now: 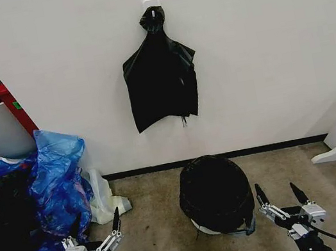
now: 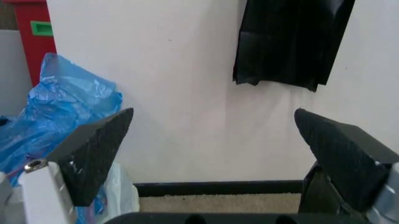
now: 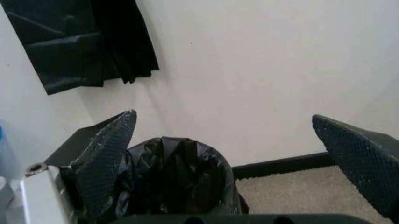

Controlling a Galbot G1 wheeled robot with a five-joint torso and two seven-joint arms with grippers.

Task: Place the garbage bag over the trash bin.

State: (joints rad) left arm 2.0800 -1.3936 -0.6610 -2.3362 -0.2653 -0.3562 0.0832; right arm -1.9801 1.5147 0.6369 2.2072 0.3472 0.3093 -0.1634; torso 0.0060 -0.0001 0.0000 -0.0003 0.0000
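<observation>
The garbage bag (image 1: 214,192) covers the trash bin (image 1: 202,228), which stands on the floor (image 1: 160,231) near the wall's baseboard; a strip of pale rim shows below the bag's edge. The left gripper (image 1: 98,237) and right gripper (image 1: 283,199) flank the bin, apart from it, jaws wide and empty.

The garbage bag (image 1: 215,192) is thin, glossy black plastic, deeply wrinkled; a sliver of the smooth cream-white plastic trash bin (image 1: 206,229) shows beneath it. The bundle of black bags (image 1: 161,81) on the wall looks flatter and creased. The blue bags (image 1: 57,177) are crinkly translucent plastic. The pincer pads (image 3: 109,158) are matt black with a fine knurled texture. The floor (image 1: 153,225) is rough beige carpet.
</observation>
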